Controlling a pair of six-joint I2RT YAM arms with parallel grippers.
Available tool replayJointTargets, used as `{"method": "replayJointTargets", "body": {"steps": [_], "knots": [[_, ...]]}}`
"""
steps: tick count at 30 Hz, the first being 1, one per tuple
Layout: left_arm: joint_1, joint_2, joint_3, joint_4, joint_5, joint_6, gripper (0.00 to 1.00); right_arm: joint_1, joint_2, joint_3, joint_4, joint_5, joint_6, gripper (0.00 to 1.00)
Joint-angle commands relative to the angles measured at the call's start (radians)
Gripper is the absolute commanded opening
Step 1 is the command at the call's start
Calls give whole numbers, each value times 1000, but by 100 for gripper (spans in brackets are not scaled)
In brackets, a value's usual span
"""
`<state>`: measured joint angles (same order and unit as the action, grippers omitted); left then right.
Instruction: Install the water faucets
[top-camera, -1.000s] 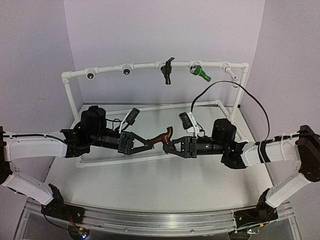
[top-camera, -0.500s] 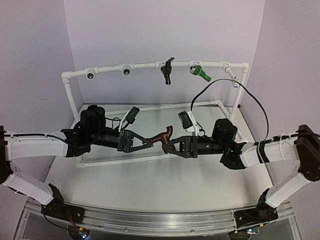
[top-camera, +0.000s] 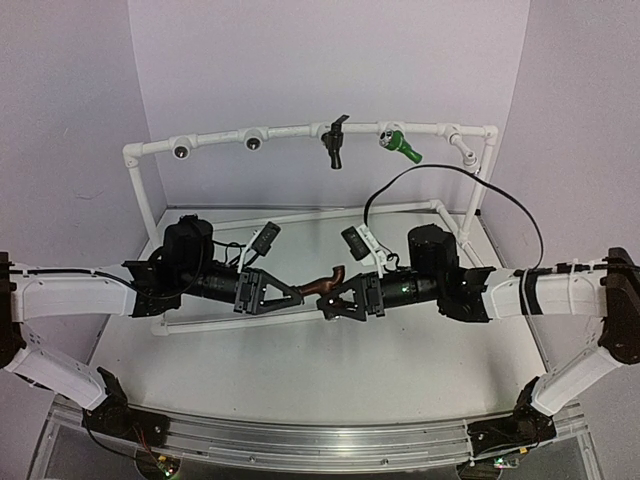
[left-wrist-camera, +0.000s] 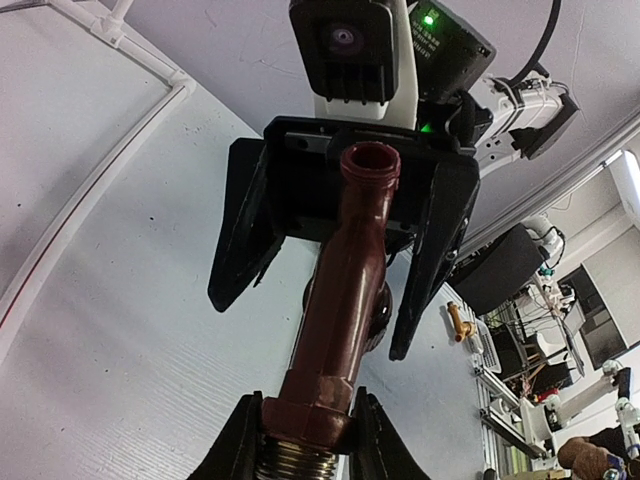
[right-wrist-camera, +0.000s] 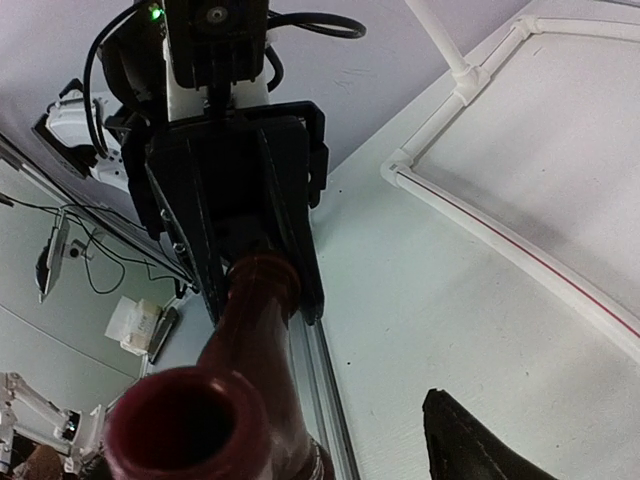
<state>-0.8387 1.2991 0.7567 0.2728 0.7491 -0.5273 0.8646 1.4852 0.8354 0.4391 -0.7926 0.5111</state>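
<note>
In the top view the left arm (top-camera: 70, 292) and right arm (top-camera: 545, 295) stretch level toward frame centre, tips meeting. The left gripper (top-camera: 297, 292) pinches the reddish-brown faucet (top-camera: 322, 282); the right gripper (top-camera: 330, 300) has its jaws spread either side of it.

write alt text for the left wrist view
The left end effector grips a reddish-brown faucet by its threaded base, above the white table. The right end effector's black fingers stand open on either side of the faucet's far mouth; a white pipe frame crosses the upper left.
</note>
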Motion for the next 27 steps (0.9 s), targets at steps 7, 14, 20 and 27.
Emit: {"method": "replayJointTargets", "body": {"steps": [7, 14, 20, 27], "knots": [[1, -18, 4, -20, 44, 72, 0, 0, -24, 108, -142, -9, -46, 74], [1, -12, 1, -20, 47, 72, 0, 2, 44, 160, -129, -94, -30, 59], [1, 0, 2, -23, 37, 69, 0, 4, 66, 170, -102, -118, -19, 47], [1, 14, 1, -24, 47, 75, 0, 4, 76, 168, -102, -136, -13, 31]]}}
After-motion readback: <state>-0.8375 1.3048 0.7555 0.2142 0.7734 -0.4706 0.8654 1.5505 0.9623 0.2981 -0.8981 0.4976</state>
